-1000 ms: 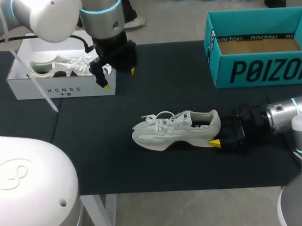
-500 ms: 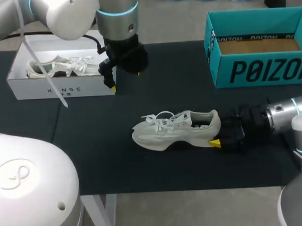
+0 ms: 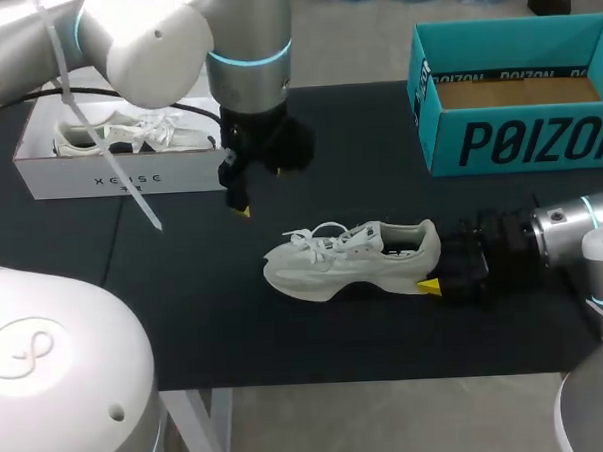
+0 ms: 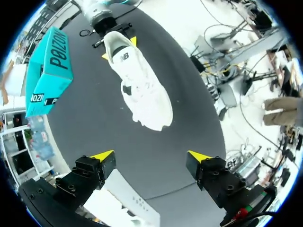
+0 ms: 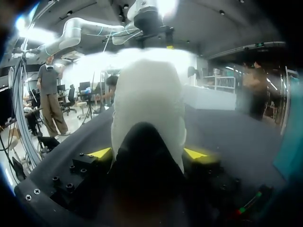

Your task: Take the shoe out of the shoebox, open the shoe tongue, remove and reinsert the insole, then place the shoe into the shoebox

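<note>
A white shoe (image 3: 348,259) stands on its sole on the black table, toe pointing left, laces loose. My right gripper (image 3: 438,262) comes in from the right and is shut on the shoe's heel (image 5: 149,104), one yellow tip on each side. My left gripper (image 3: 252,191) hangs open and empty above the table, between the white shoebox (image 3: 119,180) and the shoe. From the left wrist, the shoe (image 4: 142,90) lies ahead of the open left gripper (image 4: 150,156), with the right gripper (image 4: 117,47) at its heel.
The white shoebox at the back left holds a second shoe (image 3: 127,133). A teal open box (image 3: 518,141) stands at the back right, also seen from the left wrist as the teal box (image 4: 49,61). A white cable tie hangs from my left arm.
My left arm has swung right and nearer, from the white shoebox's front corner toward the shoe's toe. The right arm and the shoe have not moved.
</note>
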Tool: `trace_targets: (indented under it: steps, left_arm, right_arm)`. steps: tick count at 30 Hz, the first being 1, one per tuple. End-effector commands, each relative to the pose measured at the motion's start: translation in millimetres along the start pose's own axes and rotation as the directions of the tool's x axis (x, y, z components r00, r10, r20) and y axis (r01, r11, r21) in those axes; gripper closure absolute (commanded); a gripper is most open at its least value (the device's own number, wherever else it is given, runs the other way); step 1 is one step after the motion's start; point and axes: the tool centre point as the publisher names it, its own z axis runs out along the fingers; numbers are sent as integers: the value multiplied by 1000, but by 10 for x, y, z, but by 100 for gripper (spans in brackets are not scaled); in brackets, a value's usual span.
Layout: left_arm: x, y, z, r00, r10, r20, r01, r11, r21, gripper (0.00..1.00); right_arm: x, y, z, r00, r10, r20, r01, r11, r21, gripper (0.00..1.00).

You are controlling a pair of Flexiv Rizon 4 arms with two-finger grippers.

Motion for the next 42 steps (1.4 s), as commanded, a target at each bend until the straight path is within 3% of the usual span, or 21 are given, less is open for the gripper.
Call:
trace_targets:
  steps: [1,7,9,11,12,32,33,36,40,42]
  left_arm:
    - [239,27,47,711,-694,-112,702,690,179,0]
    - [350,-95,97,543,-810,-222,839,512,187,0]
    - [352,-130,121,439,-867,-237,897,411,160,0]
    - [358,-178,162,284,-937,-203,958,268,100,0]
    - [360,-219,200,248,-945,-211,967,231,106,0]
    - [360,-219,200,248,-945,-211,967,231,106,0]
    - [303,-202,197,99,-980,-175,990,78,118,0]
    - [261,-236,216,-156,-977,-148,976,-176,129,0]
    - [292,-371,227,-378,-907,-186,907,-403,120,0]
    - [300,-476,250,-430,-884,-184,885,-453,111,0]
  right_arm:
    - [8,-46,47,1000,1,0,-1,1000,2,100]
    - [8,-46,47,1000,1,0,-1,1000,2,100]
    - [8,-46,47,1000,1,0,-1,1000,2,100]
    - [8,-46,47,1000,1,0,-1,1000,2,100]
    - [8,-46,47,1000,1,0,-1,1000,2,100]
    - [8,-46,47,1000,1,0,-1,1000,2,100]
    - [8,-46,47,1000,1,0,-1,1000,2,100]
    - [8,-46,47,1000,1,0,-1,1000,2,100]
    - [8,-46,47,1000,1,0,-1,1000,2,100]
    - [8,-46,47,1000,1,0,-1,1000,2,100]
